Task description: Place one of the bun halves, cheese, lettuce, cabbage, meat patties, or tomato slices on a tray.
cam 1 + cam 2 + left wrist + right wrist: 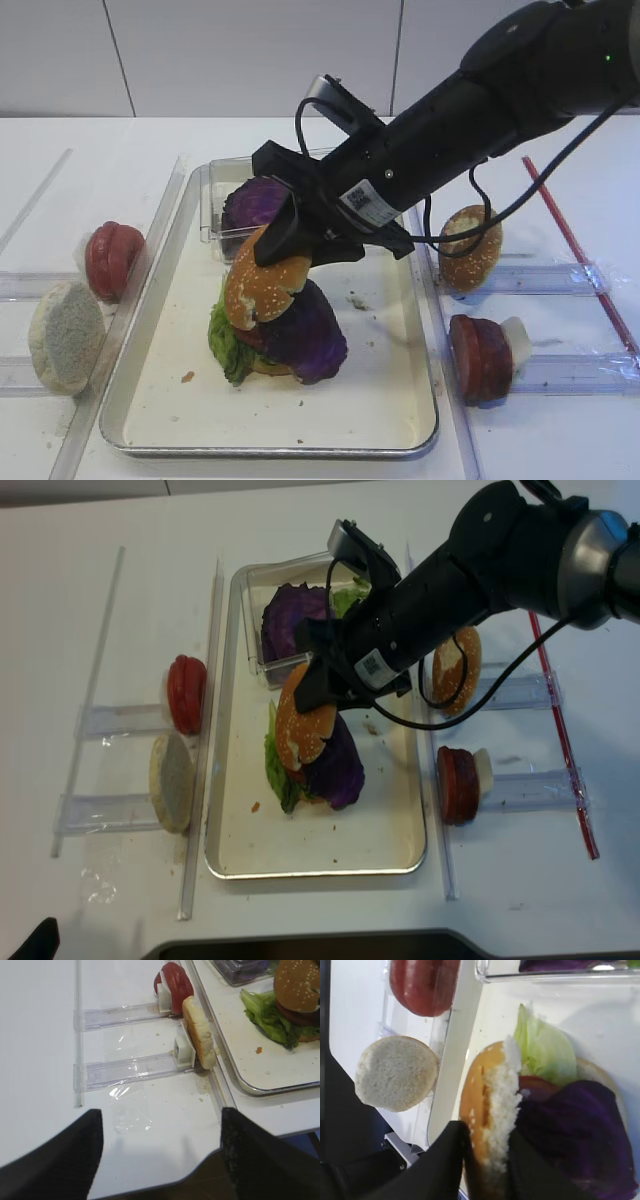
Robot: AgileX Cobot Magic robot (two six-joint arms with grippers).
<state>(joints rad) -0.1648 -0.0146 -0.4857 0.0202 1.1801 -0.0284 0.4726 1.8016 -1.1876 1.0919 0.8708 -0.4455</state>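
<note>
Fingers point(452, 1160) of the right gripper point(485, 1170) pinch the sesame bun top point(490, 1110) by its edge, one black pad on the crust, one on the crumb, so it hangs tilted against the stack. It leans on purple cabbage point(305, 335), with lettuce point(228, 340) beneath, all on the tray point(330, 420). My read: the bun is being set down as a cap. From there the right arm point(470, 110) slants up toward the back right, off the tray. Over on the other side, the left gripper point(160, 1150) hovers off the tray with fingers wide apart, empty.
</note>
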